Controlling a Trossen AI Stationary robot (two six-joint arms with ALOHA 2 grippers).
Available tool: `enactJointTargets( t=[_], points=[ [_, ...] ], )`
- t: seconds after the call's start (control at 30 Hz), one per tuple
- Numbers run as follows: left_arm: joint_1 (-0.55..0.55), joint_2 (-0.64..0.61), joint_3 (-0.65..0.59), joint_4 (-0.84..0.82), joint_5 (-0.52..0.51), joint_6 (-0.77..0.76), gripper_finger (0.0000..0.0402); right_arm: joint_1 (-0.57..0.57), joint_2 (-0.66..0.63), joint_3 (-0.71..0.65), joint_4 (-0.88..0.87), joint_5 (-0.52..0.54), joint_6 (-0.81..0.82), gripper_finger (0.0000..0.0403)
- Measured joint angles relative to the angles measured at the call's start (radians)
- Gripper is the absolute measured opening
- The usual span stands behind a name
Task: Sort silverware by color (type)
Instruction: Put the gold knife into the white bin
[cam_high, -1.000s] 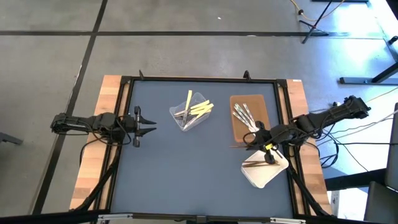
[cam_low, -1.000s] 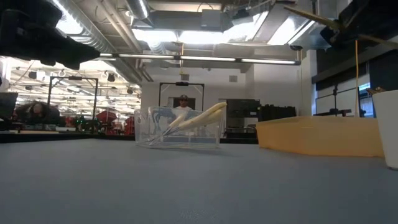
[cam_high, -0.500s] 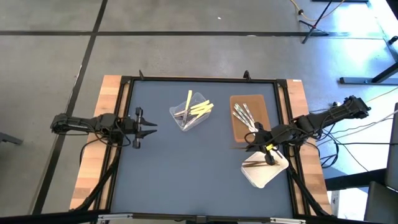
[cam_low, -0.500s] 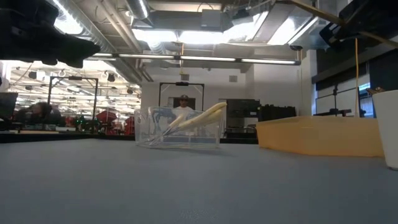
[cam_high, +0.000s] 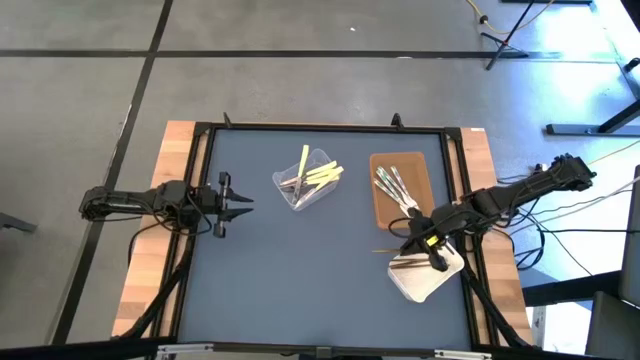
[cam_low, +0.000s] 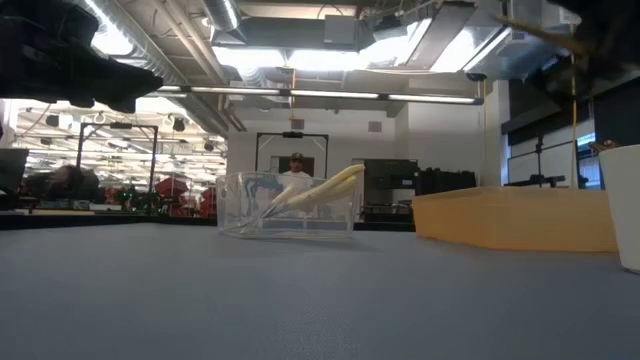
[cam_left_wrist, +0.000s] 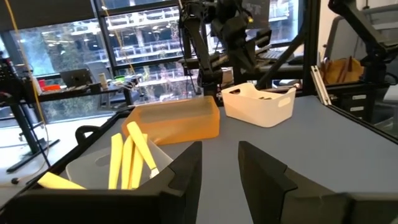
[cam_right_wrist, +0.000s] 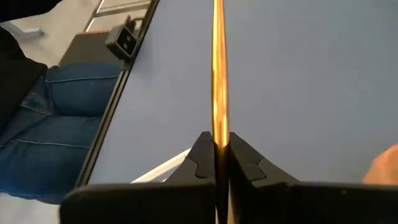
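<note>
Three kinds of silverware are in play, and the sort looks a good way along but not finished. The silver pieces (cam_high: 390, 186) lie together on the brown tray (cam_high: 420, 165), and a few orange-brown ones (cam_high: 408, 263) lie in the white tray (cam_high: 425, 285) near the right front of the table (cam_high: 300, 280). The tub (cam_high: 304, 182) toward the middle back holds the yellow sticks (cam_high: 322, 176), along with a few darker pieces whose colour I cannot make out from above; if those are silver or orange-brown, they have yet to be moved.

The right gripper (cam_high: 432, 245) hovers just over the white tray's far edge, its fingers (cam_right_wrist: 200, 163) pinched fully shut on a thin orange-brown utensil (cam_right_wrist: 217, 74) that sticks straight out ahead of them. In the high view that stick shows as a fine line reaching leftward from the gripper over the blue mat, between the two trays. My reading is that this piece is on its way into the white tray with its fellows, so the step in hand is the lowering and letting go.

The left gripper (cam_high: 232, 200) waits at the left side of the table, well apart from the tub, its fingers (cam_left_wrist: 186, 177) standing partly apart with nothing between them.

What remains, as far as can be judged: setting down the held stick, then clearing whatever does not belong with the yellow ones out of the tub
</note>
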Motion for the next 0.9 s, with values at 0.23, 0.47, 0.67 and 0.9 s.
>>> enactJointTargets(
  t=[0.23, 0.47, 0.67, 0.9],
  points=[
    [0.0, 0.0, 0.0, -0.001, 0.005, -0.008, 0.0098, 0.0, 0.001, -0.131, 0.12, -0.062, 0.075, 0.0001],
    [0.0, 0.0, 0.0, -0.001, 0.005, -0.008, 0.0098, 0.0, 0.001, -0.19, 0.15, -0.141, 0.073, 0.0001],
    [0.0, 0.0, 0.0, -0.002, 0.005, -0.008, 0.0098, 0.0, 0.001, -0.229, 0.145, -0.173, 0.07, 0.0001],
    [0.0, 0.0, 0.0, -0.002, 0.005, -0.007, 0.0098, 0.0, 0.001, -0.266, 0.147, -0.192, 0.035, 0.0001]
  ],
)
